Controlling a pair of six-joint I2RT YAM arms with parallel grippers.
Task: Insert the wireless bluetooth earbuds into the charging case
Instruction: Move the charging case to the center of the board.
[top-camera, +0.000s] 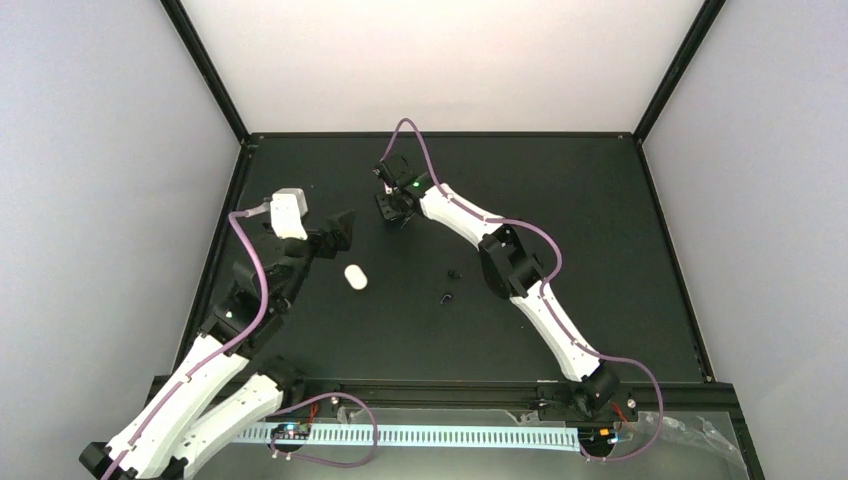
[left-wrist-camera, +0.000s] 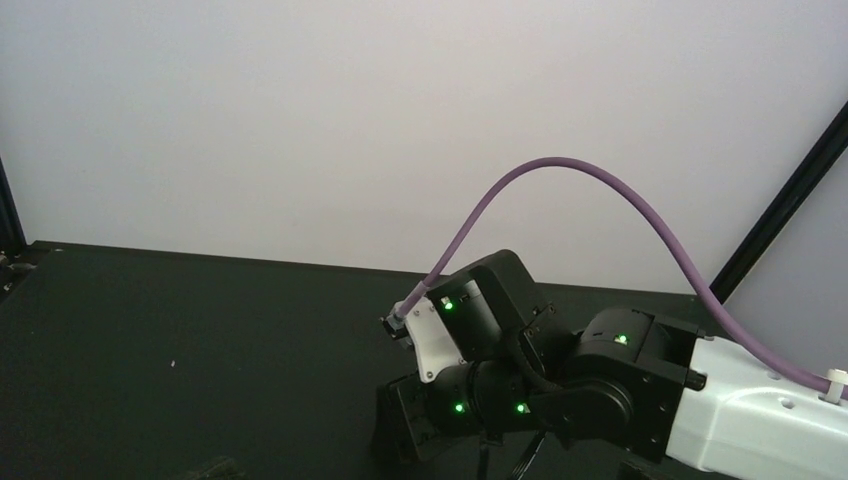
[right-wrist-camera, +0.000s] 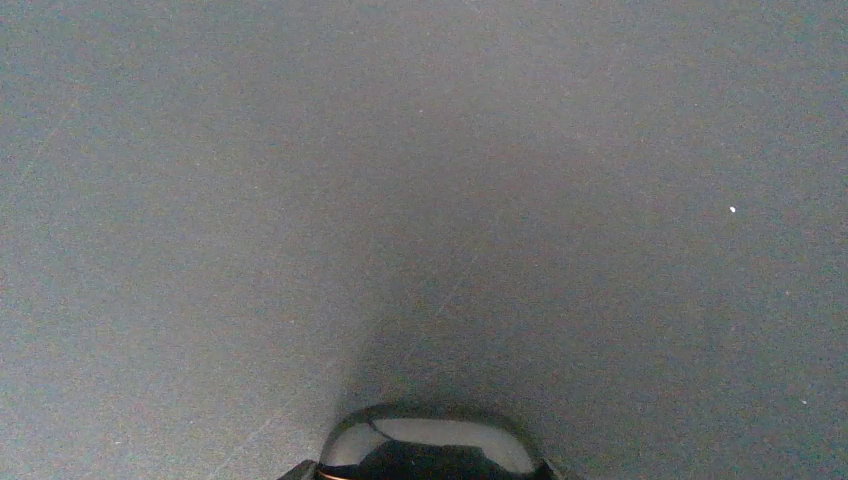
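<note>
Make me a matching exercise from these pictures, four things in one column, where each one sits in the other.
1 white case
2 black earbuds
3 glossy black case
4 right claw

A far middle of the table
B bottom edge of the right wrist view
C close to the left claw, on its near side
D loose beside the right arm's elbow

Pairs: 1-C, 2-D, 3-B, 4-A
</note>
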